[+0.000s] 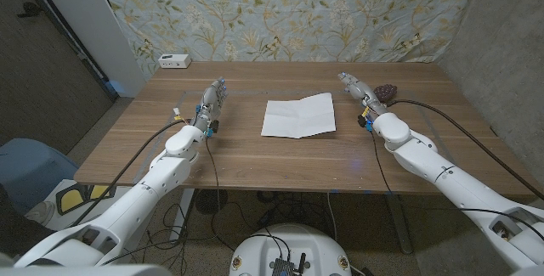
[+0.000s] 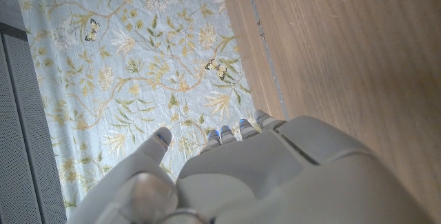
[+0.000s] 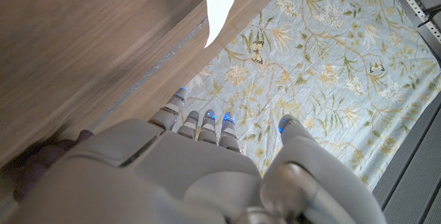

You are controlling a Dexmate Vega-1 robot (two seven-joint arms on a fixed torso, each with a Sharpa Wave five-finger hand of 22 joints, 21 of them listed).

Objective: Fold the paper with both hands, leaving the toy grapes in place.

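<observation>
White paper [image 1: 298, 115] lies mid-tabletop [image 1: 255, 161], creased, though whether more folds remain is unclear. The left hand [image 1: 212, 102] and right hand [image 1: 359, 91] stand well apart on either side, fingers straight and holding nothing. The toy grapes [image 1: 388, 93] sit just beside the right hand.

paper [image 1: 298, 115]: mid-table, creased | left hand [image 1: 213, 99]: left of it, apart, holding nothing | right hand [image 1: 358, 89]: just beside toy grapes [image 1: 388, 94], holding nothing
</observation>
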